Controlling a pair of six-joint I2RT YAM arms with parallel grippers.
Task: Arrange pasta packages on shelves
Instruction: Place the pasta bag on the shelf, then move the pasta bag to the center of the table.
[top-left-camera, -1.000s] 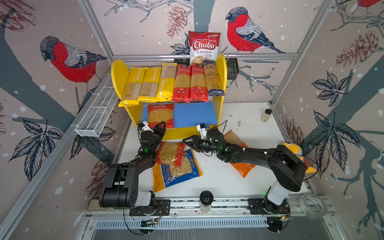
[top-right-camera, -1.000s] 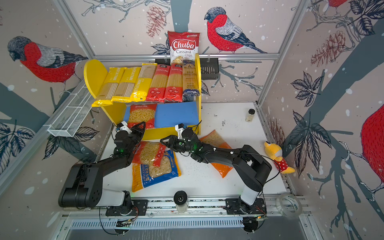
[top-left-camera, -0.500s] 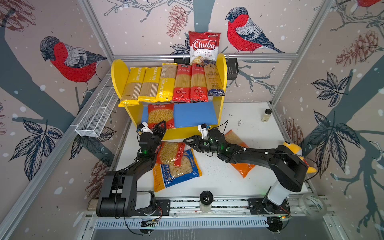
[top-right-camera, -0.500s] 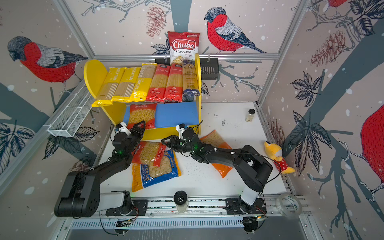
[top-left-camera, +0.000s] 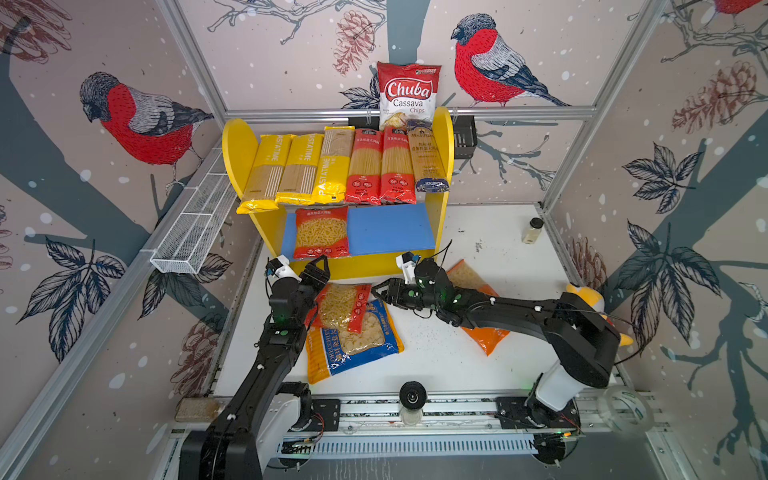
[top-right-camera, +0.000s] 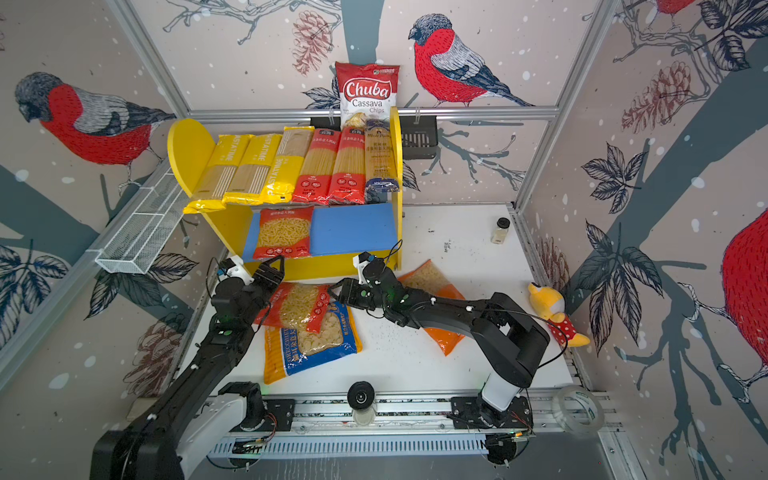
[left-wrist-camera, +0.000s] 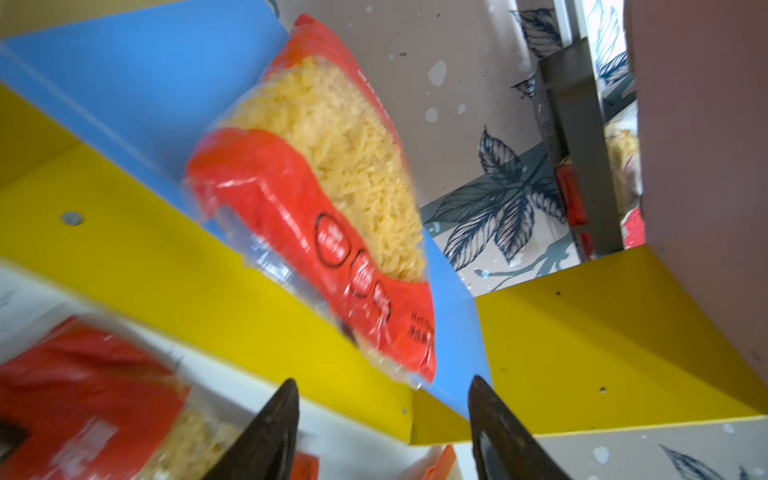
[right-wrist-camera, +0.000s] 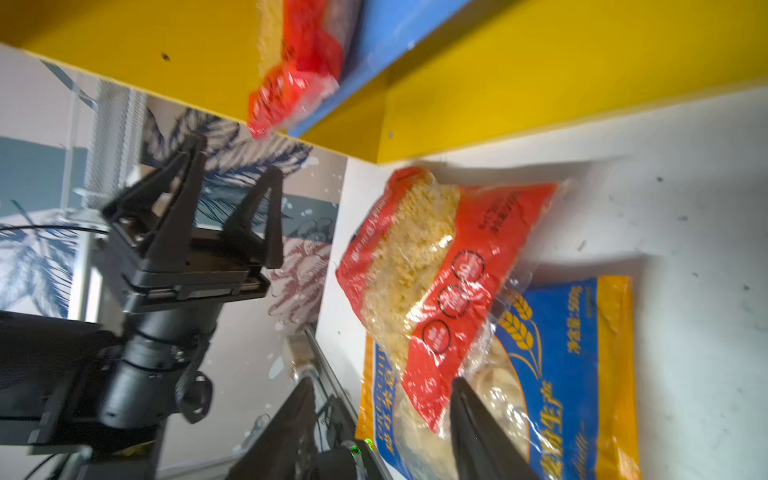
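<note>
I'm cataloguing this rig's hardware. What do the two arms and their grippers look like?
The left arm and right arm are matte black, boxy-jointed, with small white clips, green lights and white base housings. The left gripper and right gripper each have two black triangular open-frame fingers, a white wrist block with blue detail, and thin black cables.

Colours as I read them from here: shelf unit (top-left-camera: 243, 153) with yellow sides and blue lower board (top-left-camera: 390, 228). Upper tier: three yellow spaghetti packs (top-left-camera: 299, 168), two red spaghetti packs (top-left-camera: 380, 170), one tan pack with dark-blue ends (top-left-camera: 428, 156). One red bag (top-left-camera: 321, 232) on the blue board; second red bag (top-left-camera: 340, 305), blue-and-yellow bag (top-left-camera: 357, 345) and orange bag (top-left-camera: 488, 338) on the white table (top-left-camera: 457, 365). The chips bag (top-left-camera: 409, 93) is red and white. The walls (top-left-camera: 270, 62) show red-breasted birds (top-left-camera: 486, 62) and dark leaves (top-left-camera: 660, 178).
</note>
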